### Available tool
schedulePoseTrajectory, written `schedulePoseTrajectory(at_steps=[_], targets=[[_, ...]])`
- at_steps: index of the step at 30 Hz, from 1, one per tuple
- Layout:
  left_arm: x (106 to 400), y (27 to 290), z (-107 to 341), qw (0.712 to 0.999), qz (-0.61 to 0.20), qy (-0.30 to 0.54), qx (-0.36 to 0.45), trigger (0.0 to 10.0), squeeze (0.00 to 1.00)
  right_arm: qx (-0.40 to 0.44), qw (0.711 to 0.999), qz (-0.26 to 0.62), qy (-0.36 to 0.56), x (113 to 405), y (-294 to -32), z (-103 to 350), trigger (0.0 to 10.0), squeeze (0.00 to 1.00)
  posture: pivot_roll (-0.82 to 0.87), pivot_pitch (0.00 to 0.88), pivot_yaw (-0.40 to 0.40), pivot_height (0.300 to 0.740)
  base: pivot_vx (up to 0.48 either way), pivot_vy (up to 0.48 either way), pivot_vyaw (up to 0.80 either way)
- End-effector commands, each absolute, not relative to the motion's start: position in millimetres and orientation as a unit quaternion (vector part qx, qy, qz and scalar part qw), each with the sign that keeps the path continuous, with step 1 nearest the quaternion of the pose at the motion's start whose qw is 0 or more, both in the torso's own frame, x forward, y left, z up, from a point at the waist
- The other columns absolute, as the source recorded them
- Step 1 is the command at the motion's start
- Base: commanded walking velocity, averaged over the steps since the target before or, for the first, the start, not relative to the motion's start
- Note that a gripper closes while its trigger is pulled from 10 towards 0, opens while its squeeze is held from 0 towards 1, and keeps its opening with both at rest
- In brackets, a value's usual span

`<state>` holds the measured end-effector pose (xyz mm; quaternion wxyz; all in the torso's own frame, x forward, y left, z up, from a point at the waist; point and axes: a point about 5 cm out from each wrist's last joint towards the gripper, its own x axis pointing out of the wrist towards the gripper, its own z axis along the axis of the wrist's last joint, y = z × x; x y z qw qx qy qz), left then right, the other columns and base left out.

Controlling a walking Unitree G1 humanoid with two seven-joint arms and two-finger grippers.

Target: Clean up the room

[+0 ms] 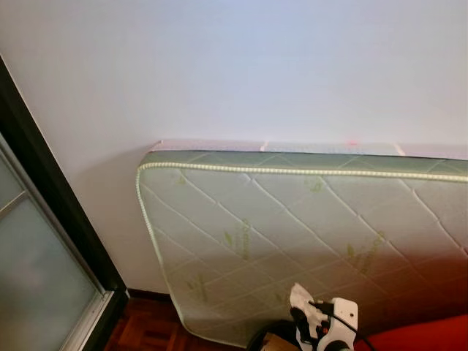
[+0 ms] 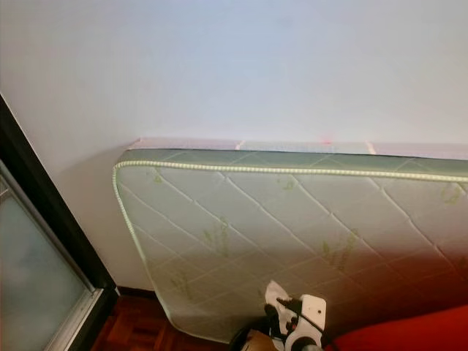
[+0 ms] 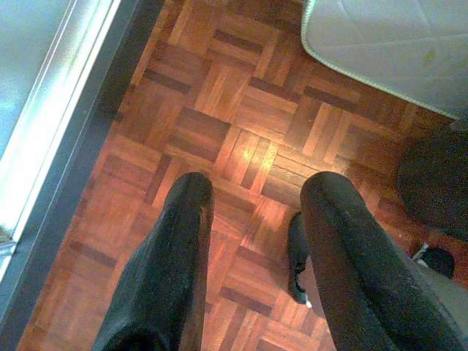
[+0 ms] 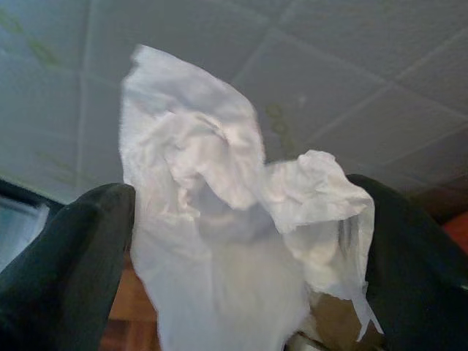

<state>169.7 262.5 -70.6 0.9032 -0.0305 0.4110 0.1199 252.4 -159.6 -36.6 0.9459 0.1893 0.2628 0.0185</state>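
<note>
against the white wall you see a quilted green mattress standing on its edge | right gripper is raised before the mattress, its fingers pinching a crumpled white tissue | left gripper hangs spread apart over the parquet floor, beside a sliding door frame

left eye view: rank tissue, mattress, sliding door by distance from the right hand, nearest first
1. Crumpled tissue, pinched in the right hand at bottom centre.
2. Mattress, leaning on the wall just behind the hand.
3. Sliding door, far off on the robot's left.
</note>
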Motion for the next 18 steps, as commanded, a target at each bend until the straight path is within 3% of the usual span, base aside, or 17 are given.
schedulePoseTrajectory(at_steps=[1,4,8,11,14,16,18], targets=[[174,260,-70,0.901,0.12,0.416,-0.031,10.0,0.0,0.179,0.94,0.013,0.289,254,-160,-38,10.0,1.0,-0.01,0.0,0.032,0.717,0.0,0.0,0.0],[180,254,-70,0.902,0.116,0.415,-0.031,10.0,0.0,0.099,0.939,0.026,0.328,246,-162,-46,10.0,1.0,-0.01,0.0,0.032,0.717,0.0,0.0,0.0],[184,247,-70,0.903,0.112,0.412,-0.033,10.0,0.0,0.175,0.948,0.004,0.266,256,-164,-35,10.0,1.0,-0.01,0.0,0.031,0.717,0.0,0.0,0.0],[187,243,-70,0.904,0.109,0.412,-0.032,10.0,0.0,0.128,0.951,0.014,0.28,256,-166,-35,10.0,1.0,-0.01,0.0,0.031,0.717,0.0,0.0,0.0],[187,243,-70,0.905,0.109,0.41,-0.033,10.0,0.0,0.281,0.932,-0.04,0.224,264,-173,-27,10.0,1.0,0.0,0.0,0.026,0.717,0.0,0.0,0.0],[184,246,-70,0.905,0.112,0.408,-0.034,10.0,0.0,0.256,0.935,-0.035,0.245,262,-173,-30,10.0,1.0,-0.01,0.0,0.027,0.717,0.0,0.0,0.0],[179,251,-71,0.905,0.114,0.409,-0.033,10.0,0.0,0.128,0.935,0.014,0.33,250,-166,-43,10.0,1.0,-0.01,0.0,0.028,0.717,0.0,0.0,0.0]])
